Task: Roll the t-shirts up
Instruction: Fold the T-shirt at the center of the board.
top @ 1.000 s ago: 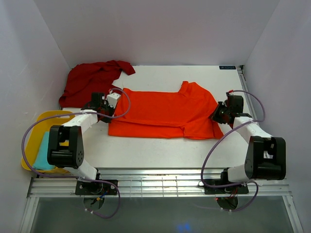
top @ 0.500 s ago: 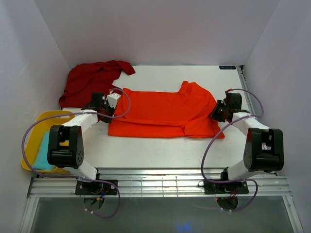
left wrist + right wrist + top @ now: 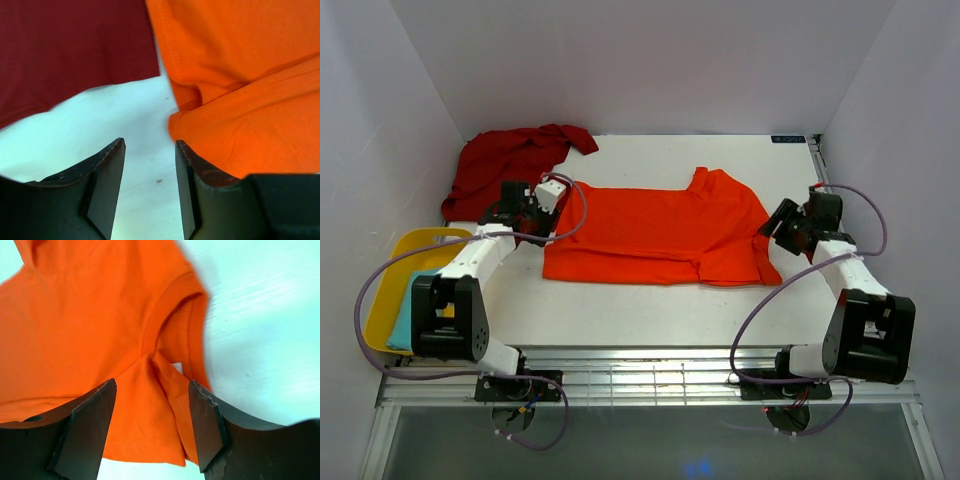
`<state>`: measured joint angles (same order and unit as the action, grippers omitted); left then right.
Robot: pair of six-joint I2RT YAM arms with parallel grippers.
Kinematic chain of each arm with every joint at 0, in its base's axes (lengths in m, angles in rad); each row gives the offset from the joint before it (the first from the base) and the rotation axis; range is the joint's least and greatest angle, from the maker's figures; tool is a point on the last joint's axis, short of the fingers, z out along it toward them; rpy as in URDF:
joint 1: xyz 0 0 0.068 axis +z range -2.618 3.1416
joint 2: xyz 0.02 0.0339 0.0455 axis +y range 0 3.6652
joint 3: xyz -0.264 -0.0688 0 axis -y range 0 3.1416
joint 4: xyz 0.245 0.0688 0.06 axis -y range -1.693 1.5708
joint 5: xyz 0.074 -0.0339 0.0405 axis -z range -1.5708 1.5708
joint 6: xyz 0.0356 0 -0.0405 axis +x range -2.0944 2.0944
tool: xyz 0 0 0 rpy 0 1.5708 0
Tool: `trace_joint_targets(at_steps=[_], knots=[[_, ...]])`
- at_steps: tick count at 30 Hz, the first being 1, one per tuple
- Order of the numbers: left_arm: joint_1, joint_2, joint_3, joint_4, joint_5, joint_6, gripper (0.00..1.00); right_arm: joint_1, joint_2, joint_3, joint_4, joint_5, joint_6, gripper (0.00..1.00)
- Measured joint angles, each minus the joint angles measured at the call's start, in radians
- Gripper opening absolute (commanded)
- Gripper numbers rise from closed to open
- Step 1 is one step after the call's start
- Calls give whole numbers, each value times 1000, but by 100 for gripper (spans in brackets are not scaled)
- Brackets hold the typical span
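Since a second ago both arms have let go of the orange-red t-shirt [image 3: 660,235] and drawn back from it; the right one has swung outward to the table's right edge. The shirt lies flat in the middle of the table [image 3: 650,310], with its long axis left to right, one end toward each arm.

The left gripper [image 3: 150,150] stands about half open and holds nothing. I see bare table between its fingers, and the shirt's corner is just beside it, on its right. The right gripper [image 3: 152,387] is open wider, also empty, and hangs above the sleeve end. I judge the right one is nearer to the cloth, but a roll would begin from the long front edge and travel toward the back.

I count two shirts. The second, the dark crimson t-shirt [image 3: 510,165], lies crumpled at the far left corner, closer to the left arm. One yellow tub [image 3: 395,262] sits beside it.
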<state>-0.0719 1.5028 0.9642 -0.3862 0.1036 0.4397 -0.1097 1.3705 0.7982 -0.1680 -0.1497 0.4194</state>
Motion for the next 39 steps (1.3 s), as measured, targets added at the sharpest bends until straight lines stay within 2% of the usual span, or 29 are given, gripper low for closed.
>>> trace_joint_targets(at_steps=[4, 8, 11, 14, 19, 21, 22, 24, 25, 26, 27, 28, 37, 39], knots=[[-64, -124, -21, -20, -101, 53, 54, -100, -86, -58, -21, -32, 39, 64], [-226, -214, -145, -31, -190, 107, 56, -111, -114, -130, -61, -43, 51, 64], [-330, -226, -260, -77, -192, 142, 58, -109, -137, -180, -88, -34, 51, 64], [-336, -225, -314, -113, -195, 155, 58, -112, -161, -209, -102, -18, 49, 64], [-333, -177, -321, -59, -228, 167, 57, -118, -164, -227, -109, -6, 46, 64], [-333, -150, -323, -29, -245, 174, 56, -119, -159, -233, -108, 0, 43, 60], [-333, -142, -324, -13, -254, 178, 54, -120, -153, -234, -109, 7, 42, 58], [-333, -139, -331, 15, -266, 183, 46, -120, -137, -237, -107, 18, 35, 40], [-333, -137, -334, 27, -271, 184, 32, -121, -129, -238, -107, 25, 32, 32], [-333, -134, -337, 35, -276, 180, 23, -123, -122, -238, -108, 34, 31, 14], [-333, -131, -340, 42, -282, 183, 14, -126, -119, -238, -108, 40, 25, 8], [-333, -130, -343, 48, -285, 186, 0, -131, -118, -238, -107, 45, 24, 8], [-333, -188, -388, 80, -299, 226, 0, -157, -115, -220, -107, 86, 14, 8], [-333, -219, -397, 78, -299, 235, 0, -162, -116, -216, -106, 89, 16, 25]])
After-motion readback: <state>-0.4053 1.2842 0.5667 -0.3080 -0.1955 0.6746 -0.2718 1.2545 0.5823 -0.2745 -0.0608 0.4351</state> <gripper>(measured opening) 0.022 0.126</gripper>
